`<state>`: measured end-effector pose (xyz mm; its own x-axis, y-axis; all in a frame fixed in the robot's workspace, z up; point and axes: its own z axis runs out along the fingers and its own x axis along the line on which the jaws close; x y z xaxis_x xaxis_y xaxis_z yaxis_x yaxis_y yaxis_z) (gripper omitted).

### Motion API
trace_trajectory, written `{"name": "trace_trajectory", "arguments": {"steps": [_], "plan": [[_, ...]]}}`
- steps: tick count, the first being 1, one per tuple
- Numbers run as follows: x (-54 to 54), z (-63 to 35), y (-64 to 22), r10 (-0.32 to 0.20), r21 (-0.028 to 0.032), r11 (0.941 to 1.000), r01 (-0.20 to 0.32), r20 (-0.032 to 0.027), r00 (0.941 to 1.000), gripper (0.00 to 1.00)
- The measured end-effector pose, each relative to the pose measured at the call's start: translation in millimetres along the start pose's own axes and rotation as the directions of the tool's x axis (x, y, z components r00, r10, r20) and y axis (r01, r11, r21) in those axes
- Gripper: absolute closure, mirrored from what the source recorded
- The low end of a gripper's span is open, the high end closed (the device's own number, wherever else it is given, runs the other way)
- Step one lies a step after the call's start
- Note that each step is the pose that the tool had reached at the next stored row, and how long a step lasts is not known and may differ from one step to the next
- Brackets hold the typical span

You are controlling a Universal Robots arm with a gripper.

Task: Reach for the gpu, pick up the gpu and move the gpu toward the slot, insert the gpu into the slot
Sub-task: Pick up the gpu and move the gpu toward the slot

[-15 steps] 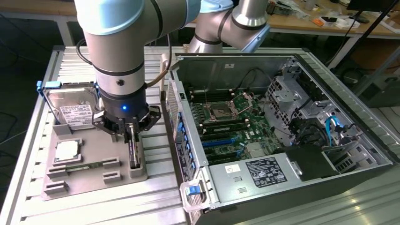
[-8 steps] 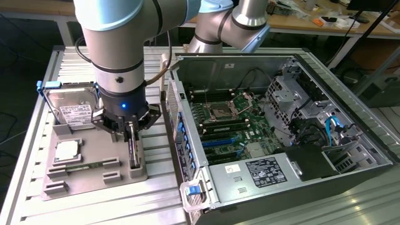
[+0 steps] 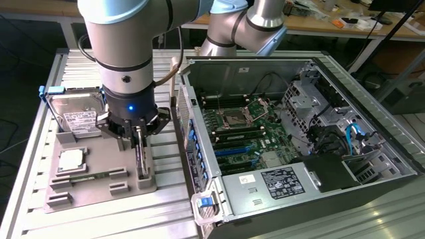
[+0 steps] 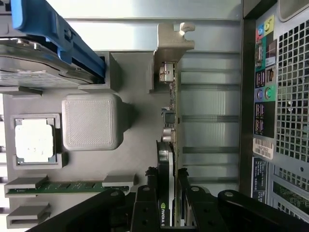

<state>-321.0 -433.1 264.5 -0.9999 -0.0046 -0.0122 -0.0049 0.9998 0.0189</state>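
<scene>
In the exterior view, the claw (image 3: 139, 144) hangs straight down over the gray holder tray (image 3: 99, 191), which sits on the exterior view's left. The claw is pinching the gpu (image 3: 142, 164), one finger on each flat side. The gpu stands on its thin edge in a groove of the tray, so it is not lifted out yet. Its long side runs beside the wall of the open computer case (image 3: 252, 74). The slot (image 3: 232, 148) is the blue strip on the green board inside that case, toward the exterior view's right of the claw and well apart from it. The slot's long side seems to point a different way from the card's long side. The tray also holds a hard drive (image 3: 76, 119), a square chip (image 3: 71, 160) and a memory stick (image 3: 86, 175), each in its own nest. In the wrist view, the claw (image 4: 167, 176) hugs the gpu (image 4: 170, 121) near one end, and the card runs straight away from the fingers (image 4: 186, 193). The chip (image 4: 34, 140), the memory stick (image 4: 63, 187) and the hard drive (image 4: 38, 67) lie on one side of the card. The case (image 4: 289, 96) is on the other side.
</scene>
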Motion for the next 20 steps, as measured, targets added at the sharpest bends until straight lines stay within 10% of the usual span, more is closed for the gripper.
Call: {"name": "trace_trajectory", "arguments": {"steps": [20], "plan": [[-0.7,-57.5,2.0,0.000,0.0053,1.0000,0.000,0.0067,1.0000,0.73]]}}
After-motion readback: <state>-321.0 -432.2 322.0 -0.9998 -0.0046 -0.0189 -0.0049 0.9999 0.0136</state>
